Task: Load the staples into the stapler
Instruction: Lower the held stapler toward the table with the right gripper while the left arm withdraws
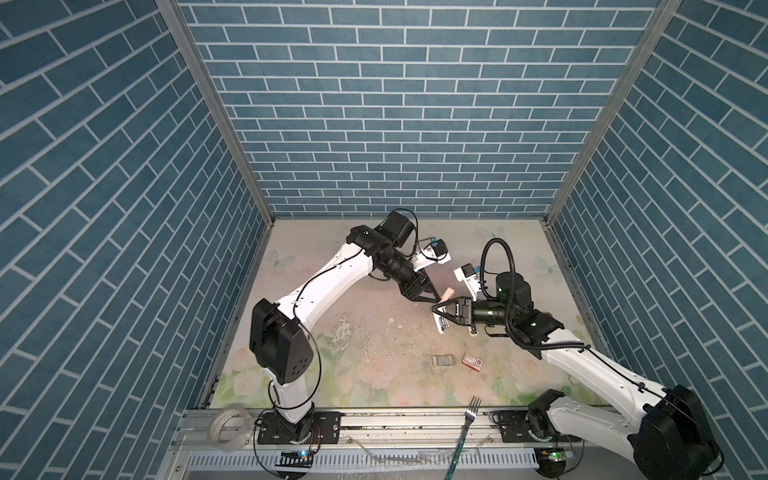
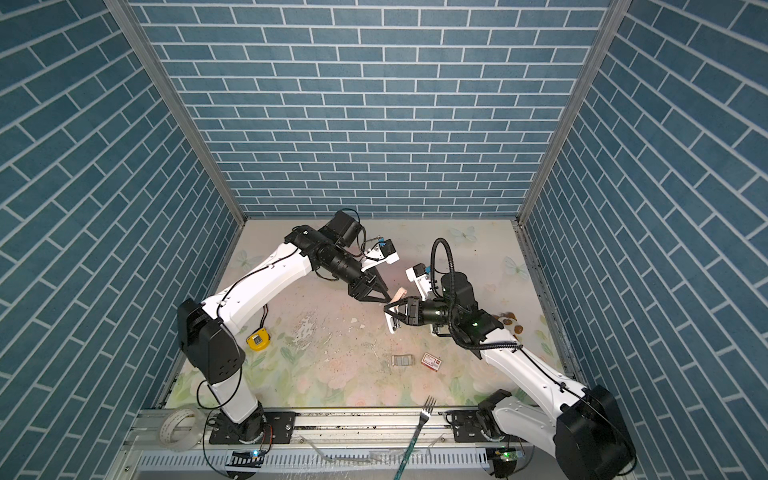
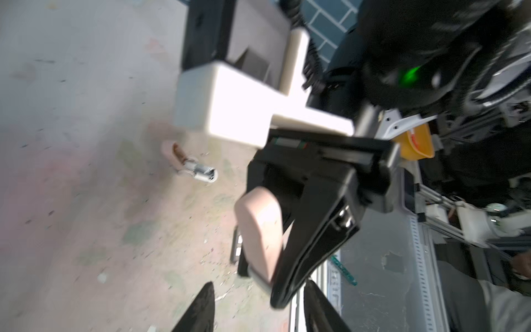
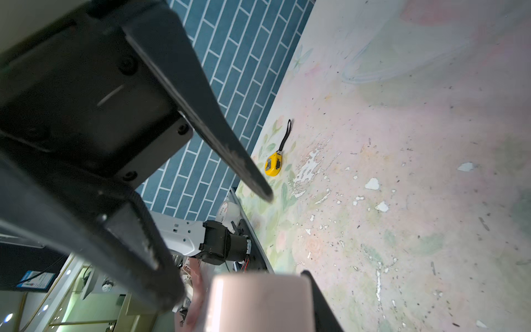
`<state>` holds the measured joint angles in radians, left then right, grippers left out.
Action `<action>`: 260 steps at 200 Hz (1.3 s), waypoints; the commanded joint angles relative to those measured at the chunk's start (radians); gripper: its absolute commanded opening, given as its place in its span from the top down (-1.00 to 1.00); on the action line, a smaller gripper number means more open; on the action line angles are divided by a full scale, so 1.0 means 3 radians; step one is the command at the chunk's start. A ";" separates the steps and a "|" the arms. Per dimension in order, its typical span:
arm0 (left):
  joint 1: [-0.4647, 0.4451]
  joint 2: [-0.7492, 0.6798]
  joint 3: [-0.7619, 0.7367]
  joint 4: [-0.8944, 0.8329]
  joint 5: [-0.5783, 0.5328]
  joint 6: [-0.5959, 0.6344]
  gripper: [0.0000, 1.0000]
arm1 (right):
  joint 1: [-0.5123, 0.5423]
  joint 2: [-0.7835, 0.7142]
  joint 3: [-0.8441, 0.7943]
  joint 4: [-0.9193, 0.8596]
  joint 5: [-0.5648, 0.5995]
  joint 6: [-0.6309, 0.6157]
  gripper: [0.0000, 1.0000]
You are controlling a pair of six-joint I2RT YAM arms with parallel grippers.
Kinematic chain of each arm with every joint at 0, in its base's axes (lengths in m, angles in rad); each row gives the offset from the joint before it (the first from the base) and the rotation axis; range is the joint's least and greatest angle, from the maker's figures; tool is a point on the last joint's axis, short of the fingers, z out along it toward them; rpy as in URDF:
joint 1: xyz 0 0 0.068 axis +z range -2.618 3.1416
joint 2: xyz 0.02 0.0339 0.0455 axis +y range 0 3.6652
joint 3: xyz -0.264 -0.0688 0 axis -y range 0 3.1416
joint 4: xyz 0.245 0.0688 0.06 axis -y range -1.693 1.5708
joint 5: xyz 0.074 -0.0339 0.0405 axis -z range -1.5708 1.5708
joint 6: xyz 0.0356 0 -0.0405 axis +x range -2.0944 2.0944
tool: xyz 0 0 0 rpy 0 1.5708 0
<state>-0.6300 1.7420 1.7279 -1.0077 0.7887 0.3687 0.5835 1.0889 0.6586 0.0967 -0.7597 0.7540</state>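
Note:
My right gripper [image 1: 435,311] is shut on the pale pink stapler [image 1: 447,293], lifted above the table at mid-right. In the right wrist view the stapler [image 4: 258,290] fills the gap between the fingers. My left gripper [image 1: 434,299] hovers just beside the stapler's upper end, open and holding nothing. In the left wrist view its tips [image 3: 260,304] stand apart below the stapler [image 3: 260,235]. The staples [image 1: 441,360] lie as a grey block on the table nearer the front. Their white-and-red box [image 1: 473,363] sits to the right of them.
A yellow tape measure [image 2: 257,338] lies near the left arm. On the front rail rest a fork [image 1: 467,424] and a tape roll [image 1: 230,428]. Small brown pieces [image 2: 509,320] sit by the right arm. A small pink and white item [image 3: 198,169] lies on the table.

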 commanded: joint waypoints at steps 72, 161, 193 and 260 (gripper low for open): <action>0.0590 -0.1081 -0.0736 0.0529 -0.1813 0.0080 -0.20 | 0.0003 0.0787 0.0573 -0.1234 0.1243 -0.0742 0.66; 0.0705 -0.1262 -0.1040 0.0685 -0.1873 0.0028 -0.21 | 0.0390 0.1618 0.1117 -0.1616 0.2590 -0.0752 0.62; 0.0704 -0.1285 -0.1109 0.0710 -0.1823 0.0014 -0.22 | 0.0574 0.1907 0.1259 -0.1713 0.2969 -0.0663 0.60; 0.0704 -0.1301 -0.1196 0.0741 -0.1768 -0.0004 -0.22 | 0.0724 0.2315 0.1486 -0.1776 0.3245 -0.0527 0.54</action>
<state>-0.4229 1.3685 1.3792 -0.7937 0.2420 0.3740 0.7925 1.7557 1.0752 -0.4076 0.1547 0.5606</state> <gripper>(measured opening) 0.610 0.301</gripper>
